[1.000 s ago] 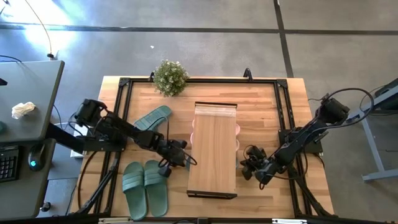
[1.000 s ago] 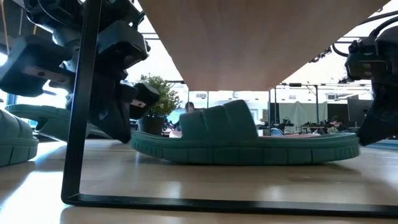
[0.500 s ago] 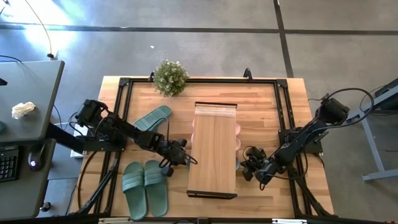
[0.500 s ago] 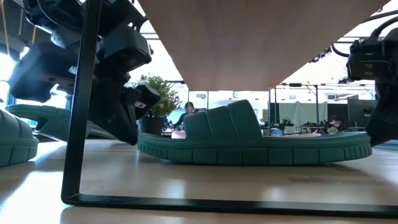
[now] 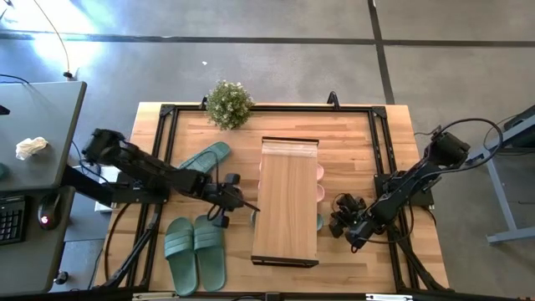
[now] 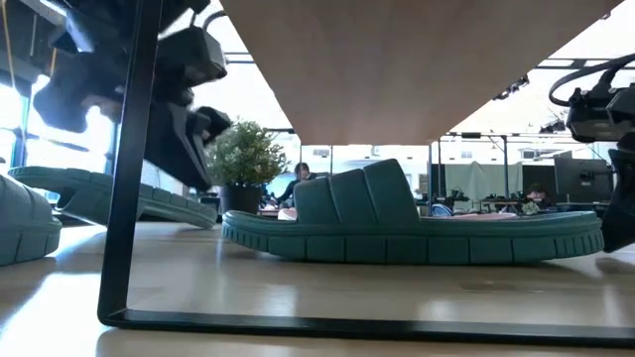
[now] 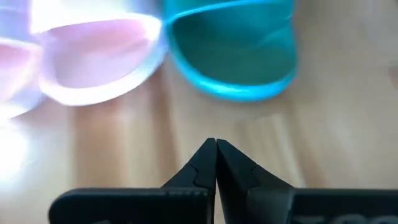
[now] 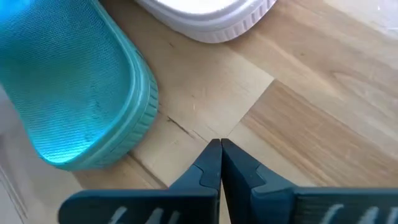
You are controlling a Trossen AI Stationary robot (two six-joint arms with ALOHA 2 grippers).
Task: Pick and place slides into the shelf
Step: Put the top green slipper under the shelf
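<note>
Left gripper [image 5: 227,201] at the shelf's [image 5: 286,205] nine o'clock and right gripper [image 5: 344,224] at its three o'clock are clenched, empty. Plank hides most of a green slide [image 6: 412,226] and pink slides [image 5: 318,174] beneath.

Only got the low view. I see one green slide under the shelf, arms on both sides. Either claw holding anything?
Observer: No. The left claw and the right claw are both shut and empty, each pointing at one end of that green slide.
Operator: How many slides are outside the shelf?
Observer: Three, all green: a pair and a single, on the table left of the shelf.
Operator: Pinks?
Observer: Under the shelf. The pink slides show only as edges past its long sides.
</note>
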